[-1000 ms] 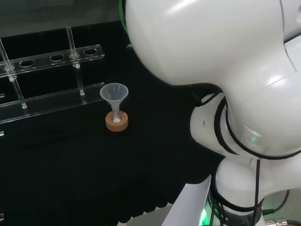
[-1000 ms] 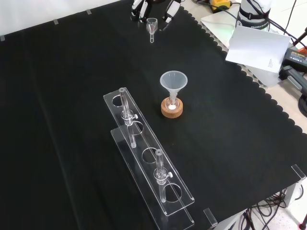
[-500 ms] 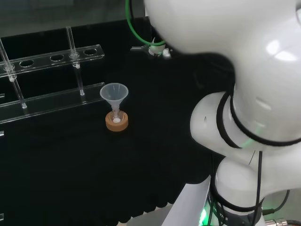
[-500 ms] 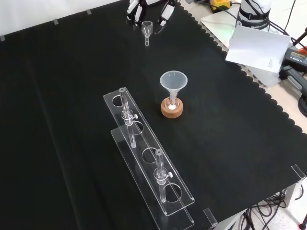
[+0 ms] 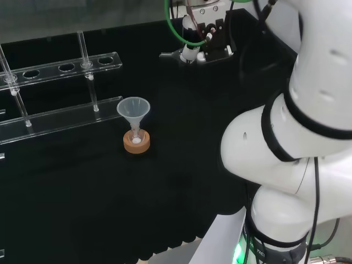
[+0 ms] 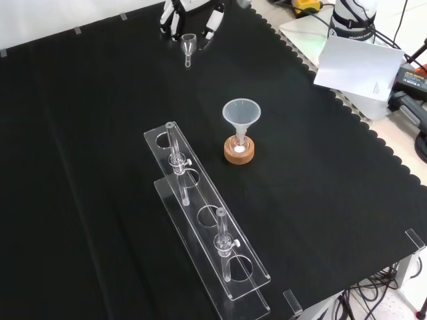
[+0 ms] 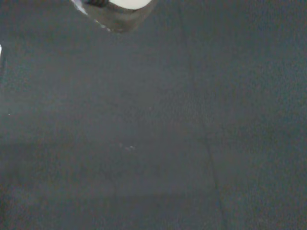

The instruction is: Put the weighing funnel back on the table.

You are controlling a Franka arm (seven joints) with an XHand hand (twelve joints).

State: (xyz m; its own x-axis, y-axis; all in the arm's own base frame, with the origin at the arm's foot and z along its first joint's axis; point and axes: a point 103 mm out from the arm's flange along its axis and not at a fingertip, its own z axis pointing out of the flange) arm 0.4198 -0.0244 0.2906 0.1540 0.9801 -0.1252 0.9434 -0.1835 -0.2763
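Small clear weighing funnel, stem down, pinched in the hand.

Tabletop: plain black cloth, no pattern. Robot hand: black and white. Weighing funnel: clear, colourless. Funnel: translucent, milky-clear, with a white spot at the foot of its stem. Cork ring: tan. Tube rack: clear acrylic, pale edge highlights. Arm: glossy white with black seams at the joints. Cable near the robot hand: green. Paper sheet, far right: white.

lab bench w/ clear tube rack, funnel in flask on cork ring.
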